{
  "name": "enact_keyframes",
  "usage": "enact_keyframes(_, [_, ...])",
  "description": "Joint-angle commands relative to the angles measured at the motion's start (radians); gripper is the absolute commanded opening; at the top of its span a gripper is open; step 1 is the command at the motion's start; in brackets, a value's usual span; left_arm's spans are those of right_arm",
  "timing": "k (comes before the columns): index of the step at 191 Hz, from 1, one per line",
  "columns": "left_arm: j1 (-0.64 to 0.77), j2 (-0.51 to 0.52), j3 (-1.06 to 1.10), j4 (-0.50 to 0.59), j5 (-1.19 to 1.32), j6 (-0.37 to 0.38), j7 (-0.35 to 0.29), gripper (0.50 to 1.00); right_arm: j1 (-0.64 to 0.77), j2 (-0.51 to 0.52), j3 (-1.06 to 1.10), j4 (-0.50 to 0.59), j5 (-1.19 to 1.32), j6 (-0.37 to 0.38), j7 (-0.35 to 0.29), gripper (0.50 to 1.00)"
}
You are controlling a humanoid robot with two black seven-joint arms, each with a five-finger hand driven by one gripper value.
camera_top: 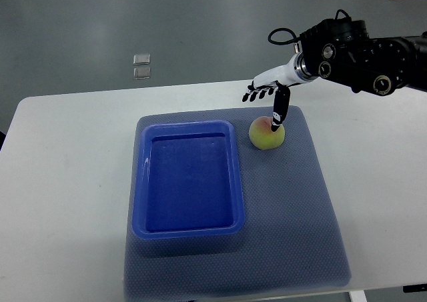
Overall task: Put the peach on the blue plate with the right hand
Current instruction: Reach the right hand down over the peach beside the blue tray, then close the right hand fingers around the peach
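A yellow-green peach (pixel 266 135) with a pink blush lies on the grey mat, just right of the blue plate's far right corner. The blue plate (pixel 188 229) is a rectangular tray with a raised rim and nothing in it. My right hand (pixel 265 95) hovers just behind and above the peach with its fingers spread toward the left. Its thumb (pixel 279 110) points down and its tip touches or nearly touches the peach's top. The hand holds nothing. My left arm is out of view.
A grey mat (pixel 300 215) covers the middle of the white table (pixel 67 182) under the plate and peach. The black right arm (pixel 363 55) reaches in from the upper right. Two small clear squares (pixel 141 65) lie on the floor beyond the table.
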Motion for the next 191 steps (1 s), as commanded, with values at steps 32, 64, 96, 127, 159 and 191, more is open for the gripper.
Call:
enact_keyframes(32, [0.0,0.0,0.0,0.005,0.0,-0.001,0.0,1.0,-0.065,0.03,0.008,-0.024,-0.003,-0.025,0.005,0.93])
enact_keyframes(64, [0.0,0.0,0.0,0.007,0.0,-0.001,0.0,1.0,-0.098,0.044,0.008,-0.038,-0.043,-0.033,0.026,0.93])
enact_keyframes(96, [0.0,0.0,0.0,0.005,0.0,-0.001,0.0,1.0,-0.131,0.047,0.005,-0.052,-0.067,-0.083,0.037,0.928])
enact_keyframes(127, [0.0,0.0,0.0,0.005,0.0,-0.001,0.0,1.0,-0.164,0.045,-0.001,-0.052,-0.116,-0.154,0.063,0.852])
enact_keyframes(159, [0.0,0.0,0.0,0.005,0.0,0.0,0.0,1.0,-0.181,0.045,-0.001,-0.052,-0.145,-0.177,0.069,0.664])
enact_keyframes(191, [0.0,0.0,0.0,0.005,0.0,0.0,0.002,1.0,-0.143,0.022,0.002,-0.038,-0.144,-0.162,0.067,0.5])
